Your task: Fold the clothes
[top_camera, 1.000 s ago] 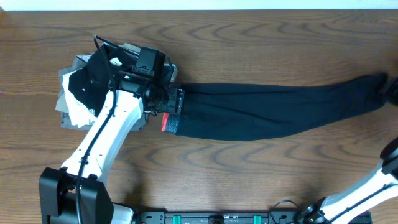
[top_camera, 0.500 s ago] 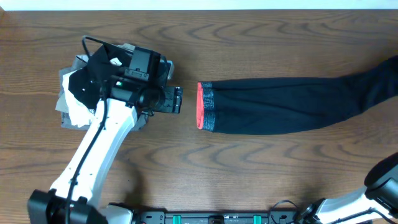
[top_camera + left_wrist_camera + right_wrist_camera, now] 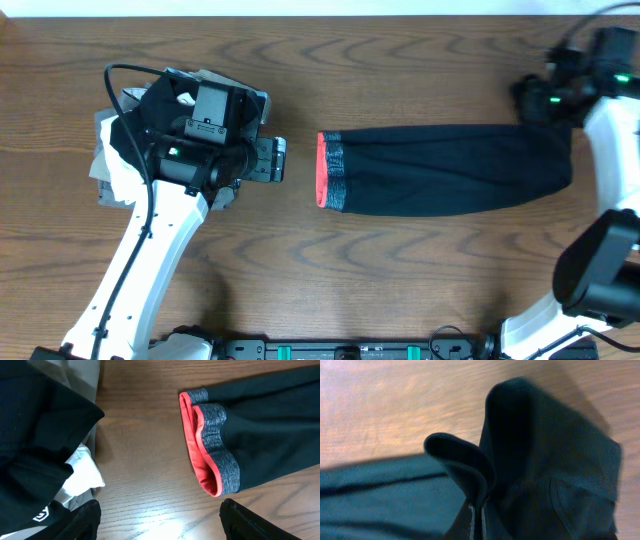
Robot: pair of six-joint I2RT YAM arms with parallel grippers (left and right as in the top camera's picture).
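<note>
if carried over too fast by the right gripper, clamped shut on the ankle end, could drag the whole leggings, lying flat on the table from it outward, askew. could brush the garment pile behind the left gripper, jaws wide and empty. leaves the waistband, just ahead of it, unpinned, free to slide. might let the stretchy hem slip out.
</note>
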